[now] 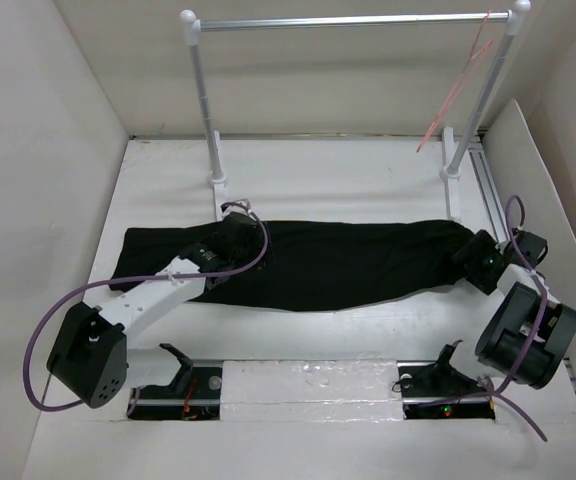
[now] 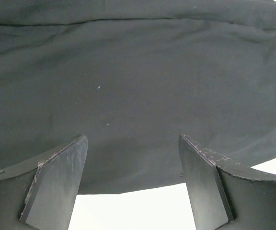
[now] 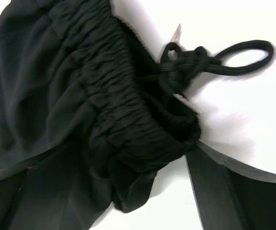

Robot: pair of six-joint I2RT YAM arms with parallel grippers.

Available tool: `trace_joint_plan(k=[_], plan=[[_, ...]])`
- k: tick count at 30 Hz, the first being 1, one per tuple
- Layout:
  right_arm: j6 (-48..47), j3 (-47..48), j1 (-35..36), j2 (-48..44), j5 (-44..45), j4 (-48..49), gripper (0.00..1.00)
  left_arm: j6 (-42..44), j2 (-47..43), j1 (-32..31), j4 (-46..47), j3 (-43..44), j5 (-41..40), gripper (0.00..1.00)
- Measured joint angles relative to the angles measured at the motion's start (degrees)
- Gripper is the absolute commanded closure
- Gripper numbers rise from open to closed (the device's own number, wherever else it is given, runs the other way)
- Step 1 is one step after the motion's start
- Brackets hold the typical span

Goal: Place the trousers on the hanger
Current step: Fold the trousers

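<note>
White tabletop [image 1: 368, 180] inside pale walls carries the trousers [image 1: 338, 262], spread flat across the middle from 9 o'clock to 3 o'clock, while the hanger [image 1: 458, 85] dangles from the rail [image 1: 348, 20] at 1 o'clock. The left gripper [image 2: 132, 143] sits over the cloth toward 9 o'clock, jaws wide apart and holding nothing. The right gripper [image 3: 128, 158], at 3 o'clock, has its jaws spread either side of the gathered waistband [image 3: 123, 91] without closing on it.

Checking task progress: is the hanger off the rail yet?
No, the hanger hangs by its hook at the right end of the rail.
</note>
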Motion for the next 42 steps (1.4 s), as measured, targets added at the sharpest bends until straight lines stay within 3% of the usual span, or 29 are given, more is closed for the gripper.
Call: trace_joint_plan(k=[2, 3, 4, 8, 9, 12, 16, 21, 28, 35, 38, 42], plan=[[0.8, -0.4, 0.5, 0.1, 0.9, 1.2, 0.23, 0.0, 0.5, 0.3, 0.7, -0.5, 0.0, 0.28], [1.3, -0.7, 0.7, 0.2, 1.4, 1.8, 0.37, 0.0, 0.7, 0.5, 1.2, -0.9, 0.2, 0.28], [1.6, -1.0, 0.7, 0.3, 1.9, 2.3, 0.62, 0.0, 1.0, 0.8, 1.4, -1.2, 0.3, 0.28], [3.0, -1.3, 0.6, 2.8, 3.2, 3.0, 0.92, -0.2, 3.4, 3.0, 2.3, -2.3, 1.1, 0.28], [3.0, -1.2, 0.4, 3.5, 3.1, 3.2, 0.94, -0.3, 4.3, 3.5, 2.7, -2.6, 1.4, 0.28], [2.4, 0.0, -0.2, 2.6, 4.0, 1.0, 0.97, -1.0, 6.4, 4.3, 3.3, -3.9, 2.2, 0.29], [-1.3, 5.7, -0.3, -5.5, 9.2, -8.5, 0.97, -2.1, 7.5, 2.3, 3.4, -6.2, 2.1, 0.29], [-6.7, 19.9, -1.1, -17.2, 14.9, -18.3, 0.95, -3.8, 11.1, -7.6, 4.0, -4.1, 0.0, 0.28], [-13.5, 36.4, 1.3, -18.4, 18.2, -25.7, 0.96, -7.4, 22.3, -21.5, 5.2, 6.4, -1.2, 0.26], [-16.9, 38.4, 16.0, -19.0, 15.3, -30.1, 0.93, -9.9, 24.5, -24.4, -0.3, 12.1, -0.9, 0.22], [-16.0, 38.5, 26.3, -19.1, 15.3, -30.9, 0.93, -9.4, 20.5, -21.2, -6.2, 15.3, -1.8, 0.22], [-11.7, 38.8, 47.1, -18.4, 19.5, -30.8, 0.92, -7.1, 9.0, -11.5, -10.1, 20.8, -2.4, 0.22]])
